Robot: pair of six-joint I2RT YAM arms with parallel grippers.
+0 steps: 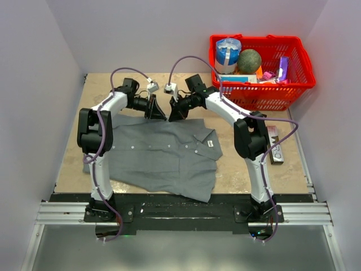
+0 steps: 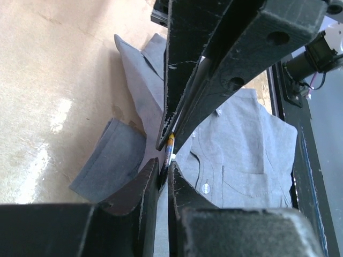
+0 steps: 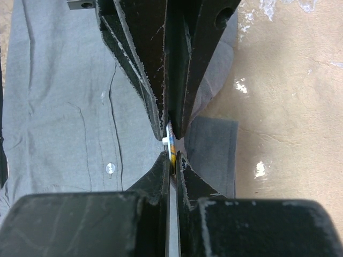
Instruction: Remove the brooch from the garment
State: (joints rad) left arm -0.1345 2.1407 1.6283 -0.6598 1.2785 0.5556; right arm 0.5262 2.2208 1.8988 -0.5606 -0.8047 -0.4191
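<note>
The table (image 1: 219,152) carries the garment (image 1: 158,155), spread out and soft; we expect the cloth to lift and drag with any pull. Over its far edge the left hand (image 2: 164,167) and right hand (image 3: 173,158) meet tip to tip, each pinched closed on the brooch (image 3: 171,146) from opposite ends. We cannot tell whether cloth is caught with it. The brooch looks light, rigid and slick, so we judge the flat faces the safest hold, not the rim. Being round, it has no long axis. It shows edge-on, faces against the pads, its plane running from one hand to the other.
</note>
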